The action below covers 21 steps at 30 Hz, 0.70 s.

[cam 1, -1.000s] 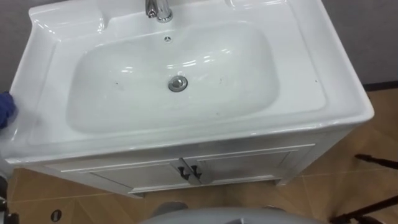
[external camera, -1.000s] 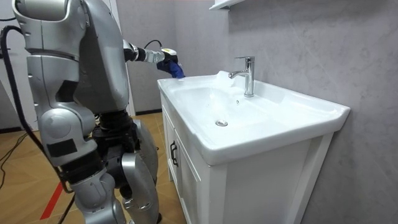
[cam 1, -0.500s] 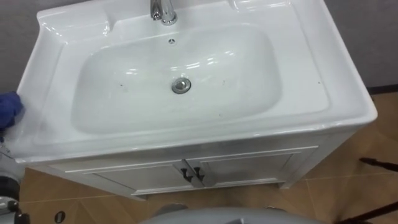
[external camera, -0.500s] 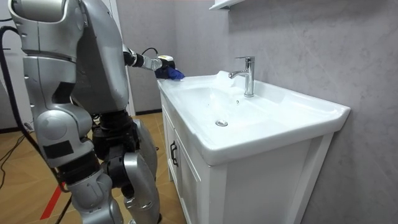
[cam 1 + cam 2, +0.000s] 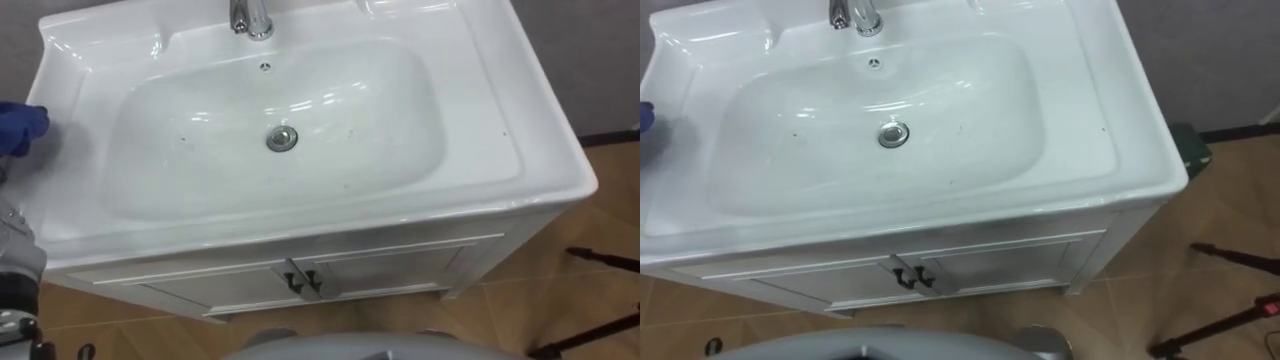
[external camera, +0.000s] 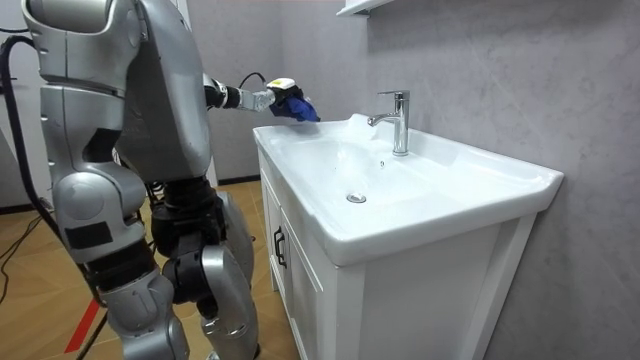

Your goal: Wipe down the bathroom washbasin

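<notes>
The white basin [image 5: 480, 90] stands right below me, with a chrome drain [image 5: 282, 138] in the middle of its bowl and a chrome tap [image 5: 250, 17] at the back. Small dark specks dot the bowl. A blue cloth [image 5: 20, 128] shows at the basin's left rim. In the room view my left hand [image 6: 275, 96] is stretched out over the basin's back left corner, curled round the blue cloth [image 6: 297, 107], which hangs just above the rim.
The basin [image 6: 440, 190] sits on a white cabinet with two doors and dark handles [image 5: 300, 283]. Grey wall runs behind it, and a white shelf [image 6: 370, 6] hangs above the tap. Black stand legs [image 5: 600, 260] lie on the wooden floor at the right.
My left hand has carried the blue cloth from beside the basin's left edge up and over the left rim, toward the back corner. The eye view has shifted slightly.
</notes>
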Motion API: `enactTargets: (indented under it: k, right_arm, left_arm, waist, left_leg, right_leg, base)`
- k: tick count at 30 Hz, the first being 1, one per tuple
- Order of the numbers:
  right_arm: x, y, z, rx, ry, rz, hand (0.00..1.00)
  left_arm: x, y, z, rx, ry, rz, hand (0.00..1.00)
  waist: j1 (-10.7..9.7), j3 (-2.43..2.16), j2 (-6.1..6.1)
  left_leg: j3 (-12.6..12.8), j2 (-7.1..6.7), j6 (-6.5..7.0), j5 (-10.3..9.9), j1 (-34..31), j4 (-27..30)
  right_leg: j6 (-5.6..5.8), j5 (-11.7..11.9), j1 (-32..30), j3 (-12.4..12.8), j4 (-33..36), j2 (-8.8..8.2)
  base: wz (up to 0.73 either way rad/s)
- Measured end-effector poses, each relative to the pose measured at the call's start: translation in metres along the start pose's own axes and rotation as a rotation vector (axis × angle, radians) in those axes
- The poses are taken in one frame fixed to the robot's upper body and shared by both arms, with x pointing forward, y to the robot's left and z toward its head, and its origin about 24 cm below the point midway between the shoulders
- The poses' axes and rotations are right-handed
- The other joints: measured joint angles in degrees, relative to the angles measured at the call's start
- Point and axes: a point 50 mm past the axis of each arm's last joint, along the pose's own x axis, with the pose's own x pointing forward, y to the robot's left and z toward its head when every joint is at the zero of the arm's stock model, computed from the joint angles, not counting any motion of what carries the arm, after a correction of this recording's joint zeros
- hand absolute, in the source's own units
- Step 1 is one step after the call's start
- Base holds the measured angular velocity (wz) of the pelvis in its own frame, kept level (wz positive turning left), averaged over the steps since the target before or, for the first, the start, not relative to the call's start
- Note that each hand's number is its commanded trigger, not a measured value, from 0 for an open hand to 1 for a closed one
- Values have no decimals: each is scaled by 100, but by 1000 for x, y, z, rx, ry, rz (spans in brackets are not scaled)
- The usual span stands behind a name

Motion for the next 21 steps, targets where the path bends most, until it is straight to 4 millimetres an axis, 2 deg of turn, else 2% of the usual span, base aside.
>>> enactTargets:
  k: [8, 21]
  right_arm:
    - [0, 1, -3, -4, 3, 13, 0]
    - [0, 0, 0, -4, -5, 4, 0]
  left_arm:
    - [-3, -1, 1, -13, -28, 22, 100]
    - [-18, -21, -3, -5, -16, -51, 100]
  waist:
    - [-63, 10, -21]
    - [-58, 18, -24]
  left_leg:
    - [5, 1, 0, -1, -9, 3]
    - [53, 6, 0, -1, -2, 4]
  right_leg:
    - [0, 0, -6, 19, -37, 15]
    - [1, 0, -11, 50, -42, 16]
  base:
    - [-1]
    - [-1]
